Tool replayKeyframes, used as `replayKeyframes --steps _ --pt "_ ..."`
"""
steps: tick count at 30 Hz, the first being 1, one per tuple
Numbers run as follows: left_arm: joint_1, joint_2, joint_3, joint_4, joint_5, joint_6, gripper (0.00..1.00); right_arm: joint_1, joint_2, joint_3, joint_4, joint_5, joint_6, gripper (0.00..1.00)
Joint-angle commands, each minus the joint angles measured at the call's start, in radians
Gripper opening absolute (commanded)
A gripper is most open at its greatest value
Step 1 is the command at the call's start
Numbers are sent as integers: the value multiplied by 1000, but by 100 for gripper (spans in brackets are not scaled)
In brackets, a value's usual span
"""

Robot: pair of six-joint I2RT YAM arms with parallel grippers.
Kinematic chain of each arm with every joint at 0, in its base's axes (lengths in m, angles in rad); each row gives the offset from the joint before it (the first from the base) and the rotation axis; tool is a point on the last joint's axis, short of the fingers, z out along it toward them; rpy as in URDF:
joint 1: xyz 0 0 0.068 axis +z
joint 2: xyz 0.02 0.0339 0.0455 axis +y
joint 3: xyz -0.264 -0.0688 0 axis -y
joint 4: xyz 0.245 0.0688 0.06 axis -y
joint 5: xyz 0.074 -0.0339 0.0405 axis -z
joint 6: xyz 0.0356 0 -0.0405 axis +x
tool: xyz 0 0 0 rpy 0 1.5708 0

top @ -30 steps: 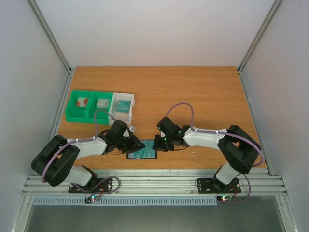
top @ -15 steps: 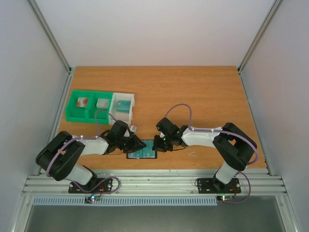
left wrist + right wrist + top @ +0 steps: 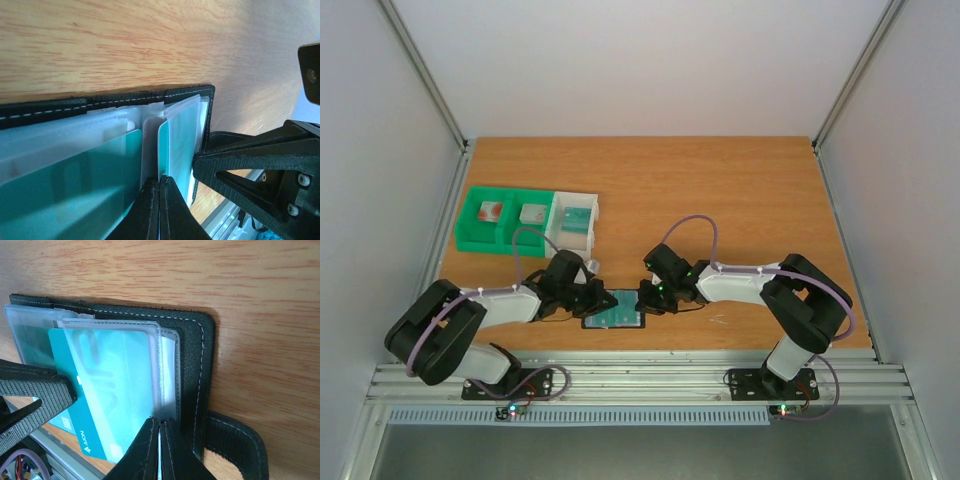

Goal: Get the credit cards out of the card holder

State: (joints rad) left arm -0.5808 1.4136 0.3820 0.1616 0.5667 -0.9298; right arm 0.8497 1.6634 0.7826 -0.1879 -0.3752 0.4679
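Left elbow swung outward | left gripper (image 3: 160, 186) pinched shut on teal credit card (image 3: 87, 420) | right gripper (image 3: 159, 426) clamped card holder (image 3: 192, 365) pocket, holder at table's (image 3: 720, 200) near edge | risk: right grip slipping, holder dragged along with card.

A wooden table (image 3: 740, 190) with warm orange-brown grain filled the enclosure, evenly lit under soft, diffuse light with only faint shadows. Plain white panels closed it in: a back wall (image 3: 640, 60), a left wall (image 3: 370, 200) and a right wall (image 3: 915, 200). Slim aluminium posts (image 3: 422, 65) rose at the two back corners. Along the table's near edge ran a ribbed aluminium rail (image 3: 640, 378), then a pale slotted strip (image 3: 620, 415) and a dull grey surface (image 3: 640, 452).
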Motion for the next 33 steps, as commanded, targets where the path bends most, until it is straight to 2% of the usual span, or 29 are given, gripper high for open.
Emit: replayKeyframes --steps 1,11,23,28,33 --pt "-4 -34 12 -112 -49 53 0 6 27 -30 -47 41 5 5" --pt "18 -100 17 -157 -23 71 1 6 24 -28 -63 51 -2 5" --pt "80 -257 82 -438 -57 159 0 2 -17 1 -80 23 -44 5" --pt "85 -324 159 -575 -34 242 1 0 -158 59 -159 37 -177 9" --pt "84 -348 230 -604 143 340 0 -20 -271 173 -329 -31 -431 13"
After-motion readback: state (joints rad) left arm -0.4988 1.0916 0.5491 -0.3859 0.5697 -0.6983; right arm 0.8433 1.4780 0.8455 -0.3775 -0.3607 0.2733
